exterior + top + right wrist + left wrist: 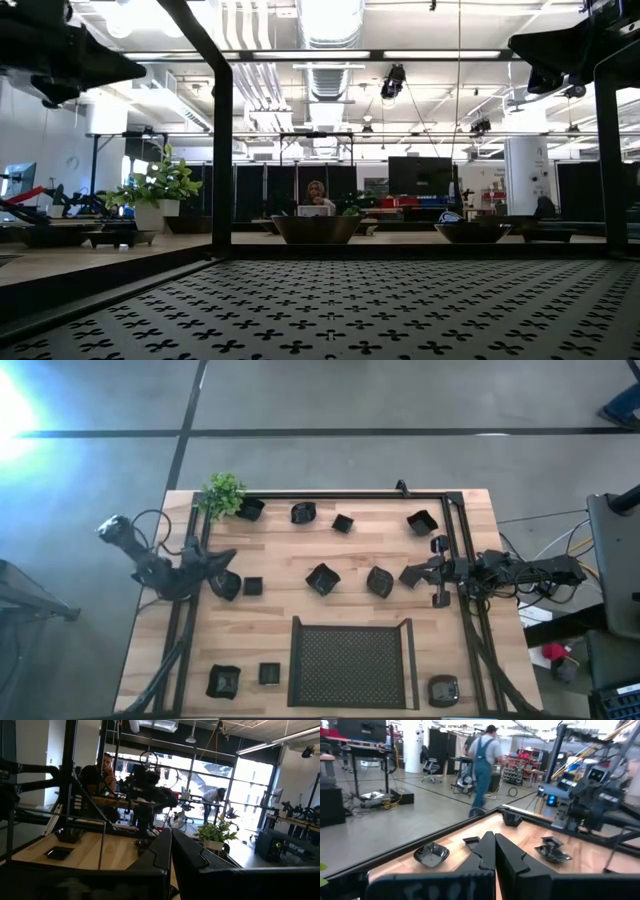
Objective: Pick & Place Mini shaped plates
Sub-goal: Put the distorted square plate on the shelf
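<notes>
- Left gripper (222, 557) moving at the table's left edge, jaws clenched on nothing; the left wrist view shows the two fingers (485, 851) pressed tip to tip with no gap.
- Right gripper (412, 573) at the right edge, jaws likewise pressed together and empty.
- Mini shaped plates lie scattered over the wooden table (290, 545). None sits in the mesh tray (349, 665), so the task looks unstarted.
- Closest to the left jaws: one plate (226, 584) just beside and below the tips, a small square one (252, 586) next to it.
- Closest to the right jaws: a plate (379, 581) just ahead of the tips, another (322, 578) farther on.
- Risk 1: descending with jaws not yet opened would make the tips strike a plate rim and skid it away; the dishes look glossy and light.
- Risk 2: shallow rims give little to pinch. An off-centre closure could flip or squirt a plate out.
- Risk 3: the plate by the plant (223, 494) sits tight against the leaves (250, 509); reaching there could snag foliage or the frame.
- Risk 4: both arms heading to the tray together might cross paths over the middle of the table.
</notes>
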Robot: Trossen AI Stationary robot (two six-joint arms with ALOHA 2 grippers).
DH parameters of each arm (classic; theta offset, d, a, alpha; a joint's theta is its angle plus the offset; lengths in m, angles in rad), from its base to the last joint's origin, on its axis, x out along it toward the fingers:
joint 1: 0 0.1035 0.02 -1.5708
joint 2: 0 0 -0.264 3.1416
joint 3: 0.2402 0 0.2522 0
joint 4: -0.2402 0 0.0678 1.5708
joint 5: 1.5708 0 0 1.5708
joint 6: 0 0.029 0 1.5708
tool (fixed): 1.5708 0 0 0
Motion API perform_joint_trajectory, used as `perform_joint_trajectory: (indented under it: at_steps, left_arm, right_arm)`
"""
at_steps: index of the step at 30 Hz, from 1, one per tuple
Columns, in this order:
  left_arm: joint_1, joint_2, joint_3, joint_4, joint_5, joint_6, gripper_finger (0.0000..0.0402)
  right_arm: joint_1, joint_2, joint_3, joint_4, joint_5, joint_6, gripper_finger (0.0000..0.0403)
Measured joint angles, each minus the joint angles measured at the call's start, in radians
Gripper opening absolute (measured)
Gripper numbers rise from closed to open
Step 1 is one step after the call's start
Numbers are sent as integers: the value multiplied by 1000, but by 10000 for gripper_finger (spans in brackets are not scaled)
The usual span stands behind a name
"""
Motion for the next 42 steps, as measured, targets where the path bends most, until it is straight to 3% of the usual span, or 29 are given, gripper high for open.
perform_joint_trajectory:
  at_steps: [7,13,22,27,42]
  left_arm:
    - [168,113,4,6,109,-72,0]
    - [289,128,5,7,242,-110,0]
    - [438,134,5,5,321,-98,0]
    - [539,136,5,5,417,-96,0]
    - [884,262,30,-69,709,-157,0]
  right_arm:
    - [0,0,0,-1,0,0,8]
    - [0,0,0,-2,0,0,8]
    - [0,0,0,-2,0,5,8]
    - [0,0,0,-2,0,5,8]
    - [0,0,0,-2,0,4,8]
